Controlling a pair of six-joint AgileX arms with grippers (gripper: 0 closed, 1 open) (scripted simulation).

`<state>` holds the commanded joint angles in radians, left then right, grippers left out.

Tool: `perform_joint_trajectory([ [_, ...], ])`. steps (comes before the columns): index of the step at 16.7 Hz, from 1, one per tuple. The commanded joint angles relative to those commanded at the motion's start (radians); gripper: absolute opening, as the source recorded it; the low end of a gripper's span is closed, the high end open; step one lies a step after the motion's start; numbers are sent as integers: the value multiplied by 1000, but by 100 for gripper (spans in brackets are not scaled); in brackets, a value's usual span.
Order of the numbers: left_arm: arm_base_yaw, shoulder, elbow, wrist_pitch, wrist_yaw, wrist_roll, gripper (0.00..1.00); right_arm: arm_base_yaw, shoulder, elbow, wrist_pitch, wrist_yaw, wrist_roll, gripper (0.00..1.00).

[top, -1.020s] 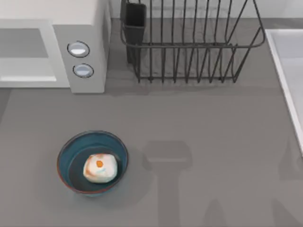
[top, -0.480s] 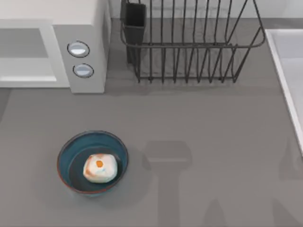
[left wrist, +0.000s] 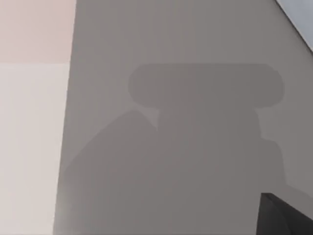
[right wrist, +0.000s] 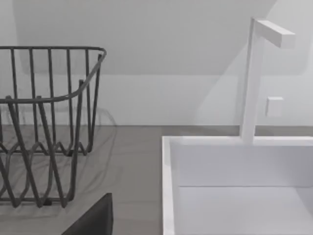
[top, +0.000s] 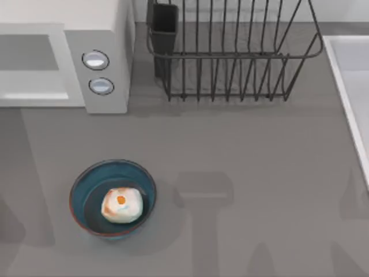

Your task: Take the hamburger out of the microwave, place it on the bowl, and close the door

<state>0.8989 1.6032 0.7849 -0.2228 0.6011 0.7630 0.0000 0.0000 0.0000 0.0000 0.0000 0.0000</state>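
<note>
Hamburger: the hamburger (top: 121,205) is seen resting inside the bowl (top: 81,184), at the table's (top: 248,144) front left.
Microwave: the microwave (top: 106,52) stands at the back left; the door's position cannot be told.
Progress: placing is still to be done; closing possibly left.
Pincers: their state cannot be told.
</note>
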Motion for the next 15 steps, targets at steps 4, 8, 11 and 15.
perform_joint_trajectory([
  [4,-20,-35,-36,22,-10,-22,0,0,0,0,0,0,0,100],
  [8,-31,-47,-52,27,-18,-38,0,0,0,0,0,0,0,100],
  [11,-128,-148,-143,60,-75,-130,0,0,0,0,0,0,0,100],
  [15,-292,-317,-289,115,-165,-282,0,0,0,0,0,0,0,100],
])
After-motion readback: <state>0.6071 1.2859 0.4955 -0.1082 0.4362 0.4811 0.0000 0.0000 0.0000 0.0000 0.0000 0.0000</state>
